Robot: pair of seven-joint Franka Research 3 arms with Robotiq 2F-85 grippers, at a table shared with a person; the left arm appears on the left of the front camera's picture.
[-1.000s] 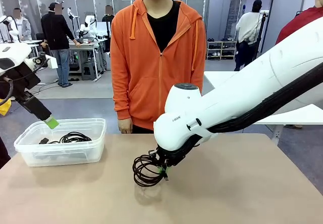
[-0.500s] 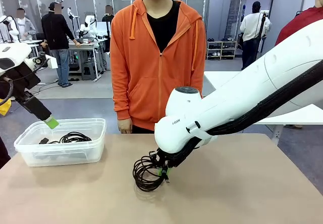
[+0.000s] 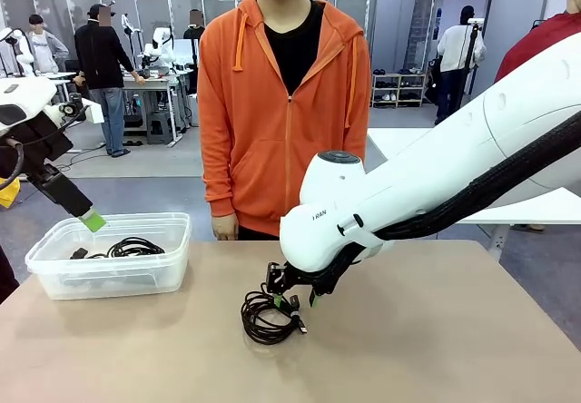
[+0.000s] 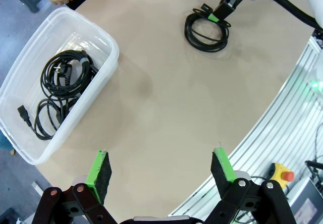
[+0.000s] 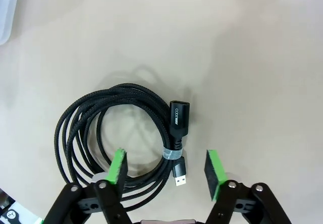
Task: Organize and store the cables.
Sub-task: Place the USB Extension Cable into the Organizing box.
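One coiled black cable (image 3: 266,318) lies on the tan table near the middle, bound by a tie, its USB ends (image 5: 177,120) side by side. My right gripper (image 3: 300,299) hovers just above the coil's right edge, open, the green pads (image 5: 117,167) standing on either side of the tied strand (image 5: 170,154) without touching it. More coiled cables (image 3: 134,247) (image 4: 59,94) rest in the clear plastic bin (image 3: 118,280). Above the bin's left part, high up, my left gripper (image 3: 92,221) (image 4: 160,168) stays open and holds nothing.
A person in an orange hoodie (image 3: 283,103) stands at the table's far edge, arms down. The bin (image 4: 115,57) sits at the table's left. Bare tabletop (image 3: 436,330) spreads right of the coil. An aluminium frame with a stop button (image 4: 285,175) runs along the table's side.
My right gripper has opened and let go of the coil, which has come down to rest on the table. The left arm has not moved.
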